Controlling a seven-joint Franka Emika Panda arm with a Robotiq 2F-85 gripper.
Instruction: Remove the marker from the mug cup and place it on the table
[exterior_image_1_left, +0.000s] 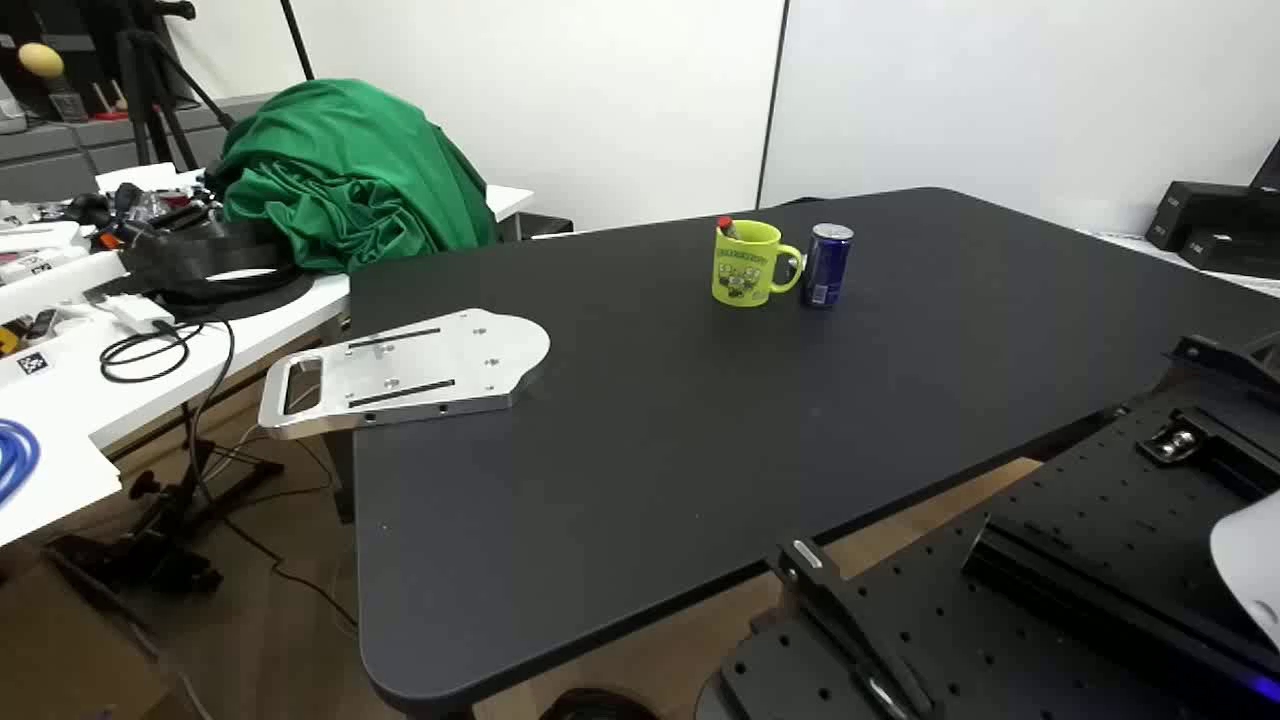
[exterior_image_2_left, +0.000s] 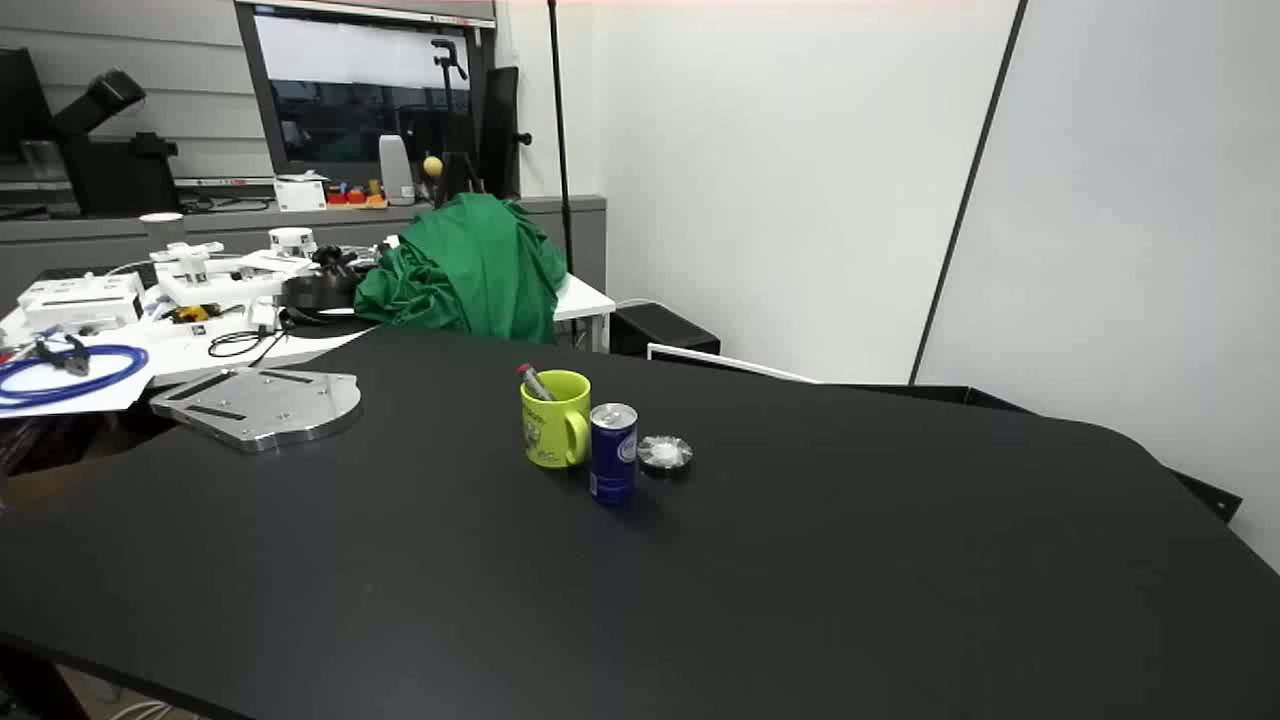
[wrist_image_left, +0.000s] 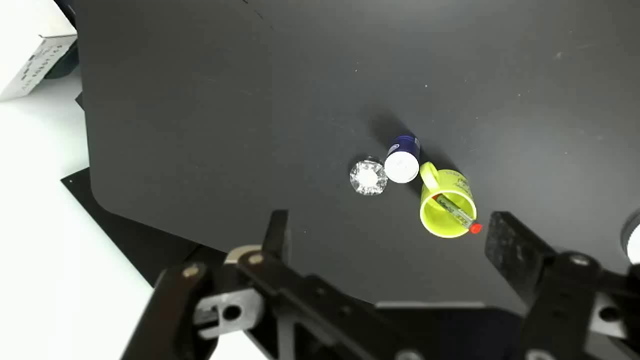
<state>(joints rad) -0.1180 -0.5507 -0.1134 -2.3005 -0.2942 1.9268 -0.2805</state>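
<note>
In an exterior view, the mug (exterior_image_1_left: 742, 270) is standing upper right of centre on the table (exterior_image_1_left: 620, 450), and the marker (exterior_image_1_left: 729, 230) is leaning inside it, its red end poking over the rim; a white shell (exterior_image_1_left: 1248, 570), perhaps the arm's, is peeping in at the right edge. Again in an exterior view, the can (exterior_image_2_left: 613, 455) is crowding close to the mug's handle, a silvery disc (exterior_image_2_left: 664, 453) is lying beside the can, and the marker is tilting towards the upper left. Down to the wrist view, and everything is turning on the angle: from the gripper (wrist_image_left: 390, 234), the marker is lying slightly up-frame and right of the gap's middle, its length slanting from upper left to lower right across the mug's mouth, a red end overhanging the rim towards the finger (wrist_image_left: 517, 250) on the picture's right. That slant is running more along the closing line than across it, so the pick is probably calling for a wrist turn and a rightward shift. The gripper is hanging well above the mug, pointing steeply down, its tips standing wide apart and holding nothing.
</note>
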